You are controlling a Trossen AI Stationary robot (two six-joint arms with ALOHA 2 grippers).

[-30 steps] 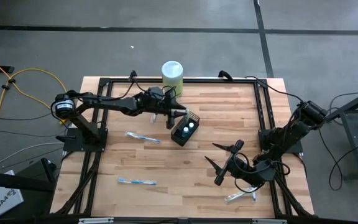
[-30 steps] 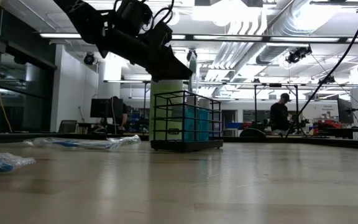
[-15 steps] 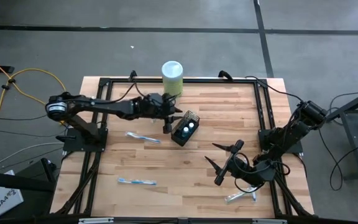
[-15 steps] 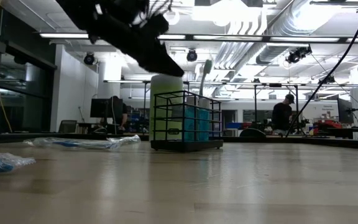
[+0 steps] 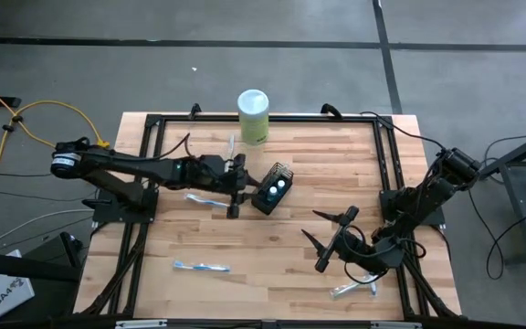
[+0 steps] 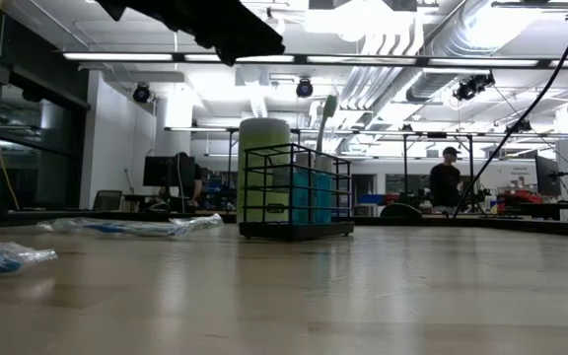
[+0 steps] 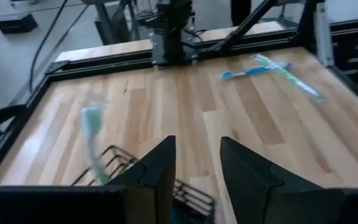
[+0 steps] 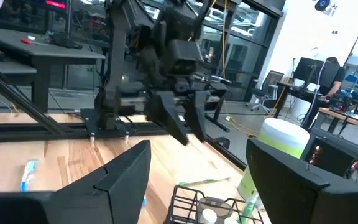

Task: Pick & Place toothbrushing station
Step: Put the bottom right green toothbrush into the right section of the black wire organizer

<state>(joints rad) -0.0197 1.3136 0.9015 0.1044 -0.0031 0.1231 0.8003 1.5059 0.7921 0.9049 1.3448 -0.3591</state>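
The black wire-mesh holder [image 5: 272,190] stands on the wooden table, right of its middle toward the far side. Two teal white-capped tubes [image 6: 309,197] stand in it. One toothbrush [image 6: 327,116] sticks out of its top, leaning. My left gripper [image 7: 197,168] hovers open and empty above the table, just left of the holder [image 7: 114,163] and higher than it. My right gripper [image 5: 323,234] hangs open and empty near the table's right front. Three wrapped toothbrushes [image 5: 210,201] [image 5: 201,267] lie flat on the left half.
A pale green canister with a white lid [image 5: 254,114] stands at the far edge behind the holder. Another wrapped toothbrush [image 5: 354,288] lies at the near right, under the right arm. A black frame [image 5: 386,146] borders the table. People stand in the room beyond.
My left gripper has drawn back from over the holder toward the table's left and near side and has risen. In the low view it has nearly passed out at the top. The toothbrush stays in the holder and leans a little more than before.
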